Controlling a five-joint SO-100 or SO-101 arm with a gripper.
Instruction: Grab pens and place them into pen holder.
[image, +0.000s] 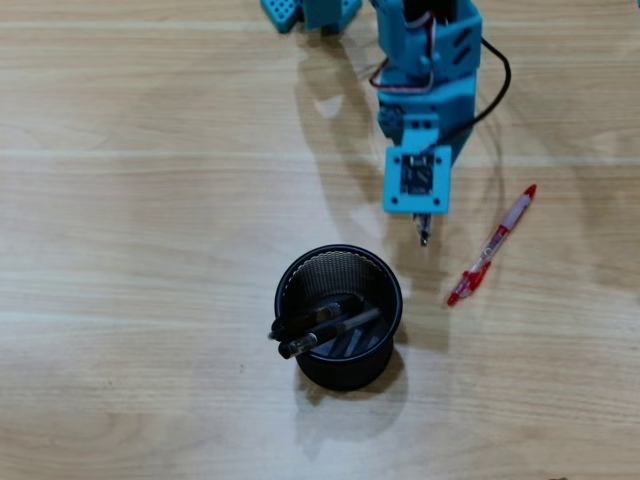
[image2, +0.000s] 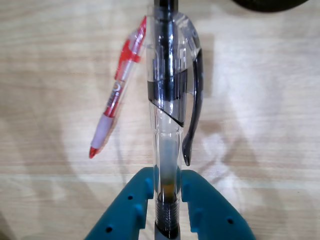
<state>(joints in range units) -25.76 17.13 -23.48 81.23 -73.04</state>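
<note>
Now end effector (image2: 167, 192) pinching clear pen (image2: 167, 100); red pen (image2: 117, 90) beside.

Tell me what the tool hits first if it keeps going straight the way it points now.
Probably the pen holder. In the overhead view the tool, shut on a clear pen, points down the picture toward the holder's rim. Height is unclear, so the pen tip could pass above it.

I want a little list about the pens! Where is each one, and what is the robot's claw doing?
Gripper: shut on a clear pen, held off the table
Red pen: lying on the wooden table, right of the cup in the overhead view, untouched
Pen holder: black mesh cup, upright
Pens in cup: two dark ones, leaning to the left rim
Pens left to put in: the clear pen and the red pen
</note>
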